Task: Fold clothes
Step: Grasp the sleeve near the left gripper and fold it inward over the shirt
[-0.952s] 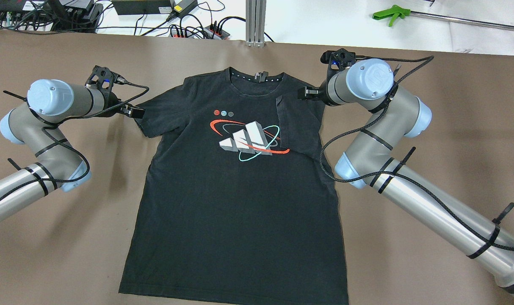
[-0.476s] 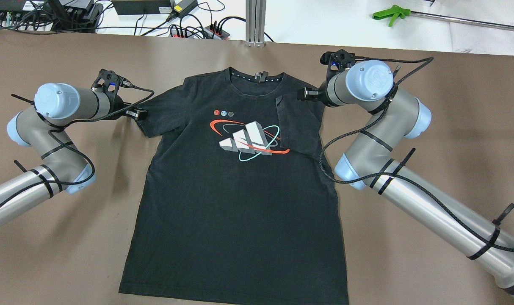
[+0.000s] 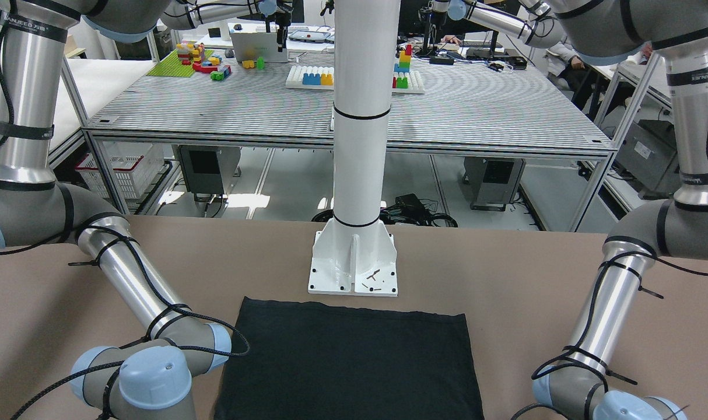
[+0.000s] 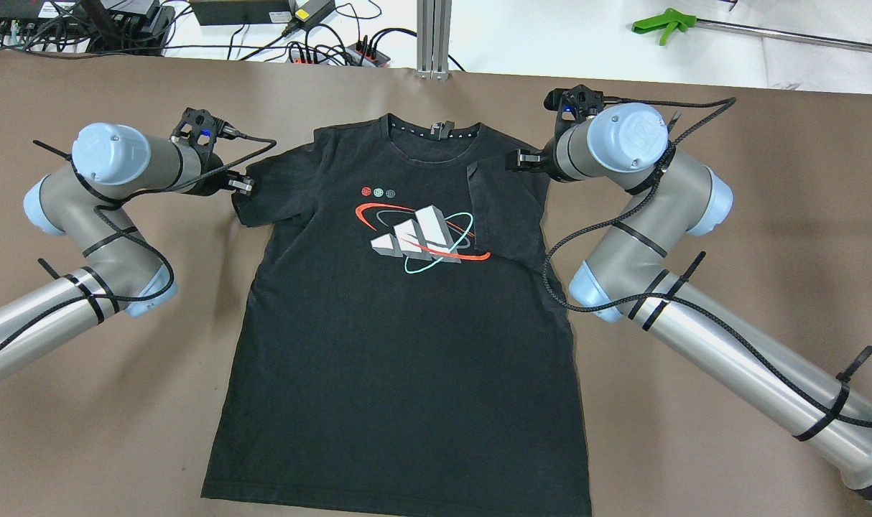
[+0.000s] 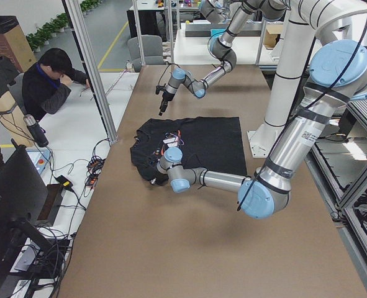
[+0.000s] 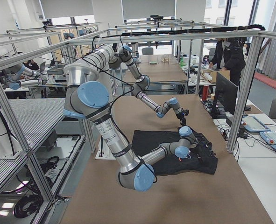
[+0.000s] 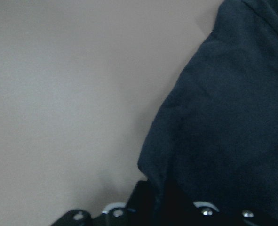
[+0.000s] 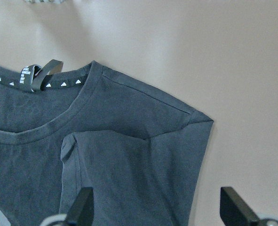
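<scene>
- Black T-shirt (image 4: pixel 400 345) is laid flat, printed front up, at the centre of the brown bench (image 4: pixel 766 179) in the overhead view. The collar (image 4: pixel 436 133) is at the upper middle and the hem at the bottom edge.
- The sleeve at frame right (image 4: pixel 504 215) lies turned inward over the chest, its edge overlapping the printed logo (image 4: pixel 418 237). It is judged that this side's first fold is done.
- Right hand (image 4: pixel 520 159) is held just above that shoulder. In its wrist view the fingers (image 8: pixel 80 209) are seen spread apart with nothing between them, and the turned-in sleeve lies under the gap.
- Left hand (image 4: pixel 240 185) is placed at the outer edge of the opposite sleeve (image 4: pixel 263 197), at frame left, which lies spread outward. This position is judged to serve the matching inward fold.
- In the left wrist view, dark cloth runs down to the base of the hand. The sleeve is pinched between the fingers.
- The body is kept flat so that later folds fall straight.
</scene>
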You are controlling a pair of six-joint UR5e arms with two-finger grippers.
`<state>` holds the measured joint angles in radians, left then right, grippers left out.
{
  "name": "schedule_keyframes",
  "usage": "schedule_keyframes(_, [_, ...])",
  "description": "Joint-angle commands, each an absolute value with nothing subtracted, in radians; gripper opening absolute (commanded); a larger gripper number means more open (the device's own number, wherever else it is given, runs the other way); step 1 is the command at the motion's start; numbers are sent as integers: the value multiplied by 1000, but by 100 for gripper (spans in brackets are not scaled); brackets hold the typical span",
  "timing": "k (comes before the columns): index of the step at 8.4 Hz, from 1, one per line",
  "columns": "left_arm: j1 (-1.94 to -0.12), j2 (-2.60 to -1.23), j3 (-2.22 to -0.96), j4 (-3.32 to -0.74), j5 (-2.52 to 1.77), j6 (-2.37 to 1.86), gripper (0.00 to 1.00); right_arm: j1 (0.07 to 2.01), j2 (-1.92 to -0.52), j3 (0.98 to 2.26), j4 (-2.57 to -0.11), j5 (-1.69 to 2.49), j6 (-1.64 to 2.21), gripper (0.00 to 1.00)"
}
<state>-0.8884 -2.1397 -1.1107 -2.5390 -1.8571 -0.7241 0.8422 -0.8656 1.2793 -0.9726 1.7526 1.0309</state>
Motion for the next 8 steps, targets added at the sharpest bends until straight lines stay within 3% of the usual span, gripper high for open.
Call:
schedule_keyframes(1, [-897,-2172,-1291,-2282,-1891,-768,0,842,-867,1281,-973,1752,1031,94])
schedule_keyframes(2, [-894,-2178,-1399,-2155,-1890,-813,0,842,-867,1279,-973,1752,1031,94])
schedule_keyframes(4, [-865,-2288,-1451,-1996,-1875,-934,0,842,-867,1279,-973,1752,1029,94])
schedule_keyframes(5, [-818,-2342,-1428,-1984,-1838,-989,0,842,-870,1279,-973,1752,1028,94])
schedule_keyframes(7, [-738,-2510,-1241,-1991,-1717,-1081,0,842,-874,1278,-973,1750,1026,94])
schedule_keyframes(8, [-700,-2578,-1107,-2040,-1597,-1113,27,842,-877,1278,-973,1749,1025,94])
